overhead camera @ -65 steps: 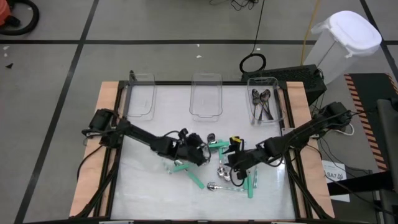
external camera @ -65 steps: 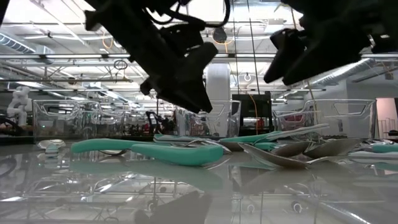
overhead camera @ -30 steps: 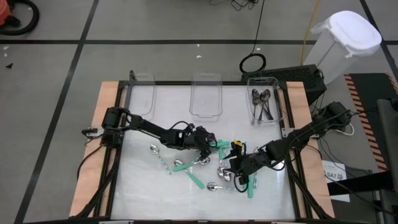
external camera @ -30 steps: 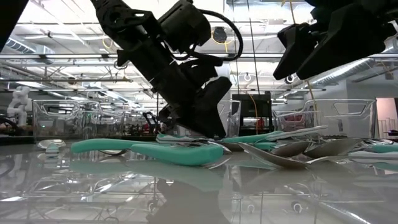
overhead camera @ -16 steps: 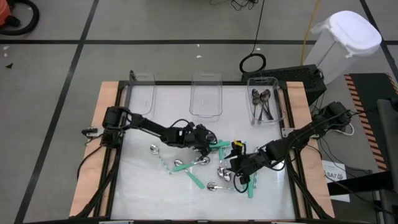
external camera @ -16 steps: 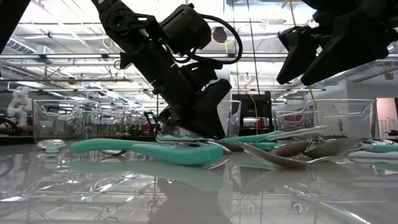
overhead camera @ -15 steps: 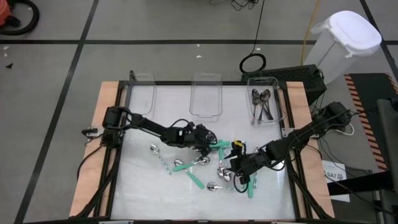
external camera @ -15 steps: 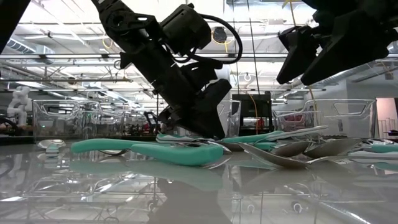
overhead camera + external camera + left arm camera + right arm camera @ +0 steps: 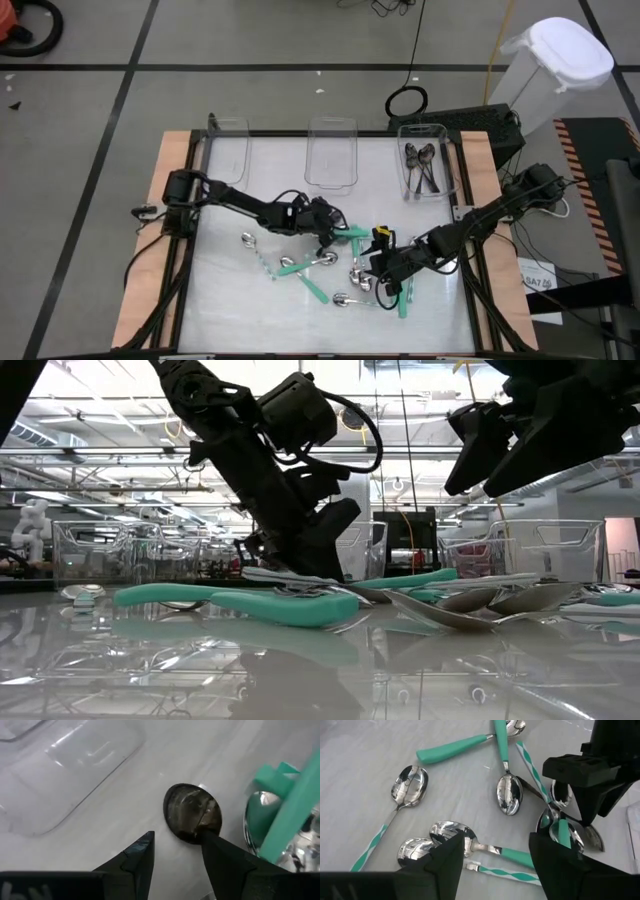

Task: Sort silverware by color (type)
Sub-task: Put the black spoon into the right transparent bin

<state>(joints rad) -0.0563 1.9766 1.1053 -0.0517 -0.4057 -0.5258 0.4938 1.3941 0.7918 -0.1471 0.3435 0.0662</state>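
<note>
Left tool (image 9: pixel 175 847) at dark spoon (image 9: pixel 193 813)

White glossy tabletop (image 9: pixel 230 300) with pale wooden side strips, dark frame. Along far edge: three clear rectangular plastic bins: left bin (image 9: pixel 226 153), middle bin (image 9: pixel 332 154), right bin (image 9: pixel 428 160) with dark blackish metal spoons (image 9: pixel 421 166) inside. Mid-table: loose cluster of teal-green-handled spoons with silver bowls (image 9: pixel 300 266), some crossing, among green-and-white patterned-handled spoons (image 9: pixel 345 298) and dark metal spoons. One spoon (image 9: pixel 248 239) with green-and-white patterned handle lies apart, left of cluster.
</note>
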